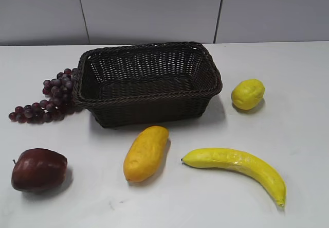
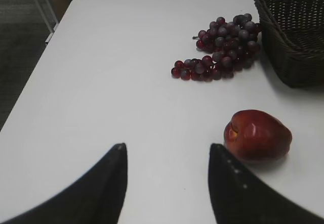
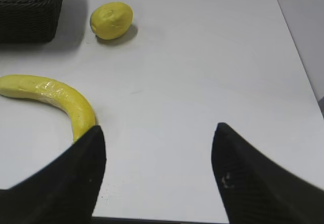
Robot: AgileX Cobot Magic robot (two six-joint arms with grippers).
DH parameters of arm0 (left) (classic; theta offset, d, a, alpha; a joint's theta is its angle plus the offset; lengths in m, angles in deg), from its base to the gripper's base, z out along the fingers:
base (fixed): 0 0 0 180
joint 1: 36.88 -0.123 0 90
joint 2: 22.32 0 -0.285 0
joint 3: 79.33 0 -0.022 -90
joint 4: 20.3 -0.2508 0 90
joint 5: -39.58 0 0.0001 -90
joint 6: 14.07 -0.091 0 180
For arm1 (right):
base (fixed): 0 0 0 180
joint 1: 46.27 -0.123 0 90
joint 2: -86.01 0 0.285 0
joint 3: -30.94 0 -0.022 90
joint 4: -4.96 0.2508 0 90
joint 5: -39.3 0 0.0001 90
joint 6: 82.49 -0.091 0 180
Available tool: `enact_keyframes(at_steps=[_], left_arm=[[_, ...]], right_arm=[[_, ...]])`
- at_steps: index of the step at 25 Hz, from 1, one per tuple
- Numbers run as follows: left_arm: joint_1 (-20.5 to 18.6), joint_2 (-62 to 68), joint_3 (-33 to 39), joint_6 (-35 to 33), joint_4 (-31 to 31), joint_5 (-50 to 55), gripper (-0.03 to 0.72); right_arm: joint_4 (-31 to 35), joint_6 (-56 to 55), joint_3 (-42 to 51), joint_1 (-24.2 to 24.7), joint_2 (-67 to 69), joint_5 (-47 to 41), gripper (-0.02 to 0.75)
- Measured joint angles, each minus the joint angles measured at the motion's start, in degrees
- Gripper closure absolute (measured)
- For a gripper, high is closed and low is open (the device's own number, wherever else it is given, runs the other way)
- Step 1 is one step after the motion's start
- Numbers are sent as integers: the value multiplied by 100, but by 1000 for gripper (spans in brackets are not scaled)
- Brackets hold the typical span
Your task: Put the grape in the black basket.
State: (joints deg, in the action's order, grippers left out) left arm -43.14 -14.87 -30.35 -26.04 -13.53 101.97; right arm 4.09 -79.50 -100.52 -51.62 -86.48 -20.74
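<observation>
Left jaws: the left gripper hangs above bare desk with its two dark fingers spread apart and nothing between them.
Right jaws: the right gripper has its jaws apart as well, empty, over the near right part of the desk.
Beside left gripper: a dark red apple lies just right of the right-hand finger in the left wrist view, apart from it.
Beside right gripper: the tip of a yellow banana ends close to the left-hand finger in the right wrist view; whether they touch I cannot tell.
Grape: the grape lies on the desk at the far left, outside the black basket, its upper end against the basket's left rim and its tail trailing left and nearer. The left wrist view shows the bunch farther off than the apple, its right end meeting the basket's corner.
Black basket: sits upright at the middle far part of the desk, open side up, with nothing seen inside.
Apple in exterior view: near left corner, well apart from the grape.
Mango-like yellow fruit: an oblong yellow-orange fruit lies just nearer than the basket's front wall.
Banana in exterior view: near right, curving down to the right.
Lemon: a small yellow lemon rests just right of the basket.
</observation>
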Motion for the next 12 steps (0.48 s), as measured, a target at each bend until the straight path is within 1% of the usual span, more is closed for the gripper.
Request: enact_keyframes(at_steps=[12], left_arm=[[0, 0, 0, 0, 0, 0, 207]], right_arm=[[0, 0, 0, 0, 0, 0, 238]])
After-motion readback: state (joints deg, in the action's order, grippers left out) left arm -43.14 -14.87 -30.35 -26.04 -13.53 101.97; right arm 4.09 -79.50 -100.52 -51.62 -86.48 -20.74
